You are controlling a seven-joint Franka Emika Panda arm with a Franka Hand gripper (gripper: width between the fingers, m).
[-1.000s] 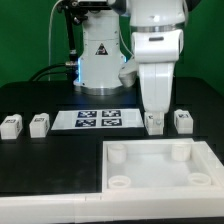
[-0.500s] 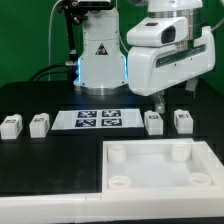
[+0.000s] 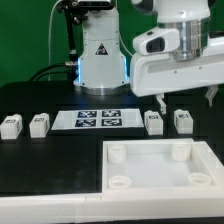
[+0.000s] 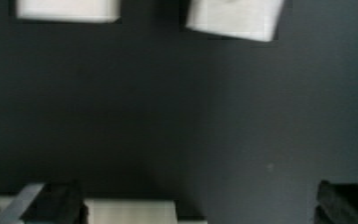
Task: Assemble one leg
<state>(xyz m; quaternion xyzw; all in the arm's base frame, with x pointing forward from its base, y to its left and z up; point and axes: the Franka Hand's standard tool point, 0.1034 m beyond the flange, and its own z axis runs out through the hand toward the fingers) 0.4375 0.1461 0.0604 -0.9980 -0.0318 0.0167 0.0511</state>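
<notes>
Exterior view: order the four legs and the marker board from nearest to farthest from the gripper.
1. The rightmost leg and the second leg from the right, both below the gripper on the view's right: too close to call.
2. The marker board, centre.
3. The second leg from the left.
4. The leftmost leg, far left.

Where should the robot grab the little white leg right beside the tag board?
From above, pinching the leg by its two flat sides near the middle. It is a small block sitting apart from the marker board and the next leg, so the open gripper probably fits around it.
</notes>
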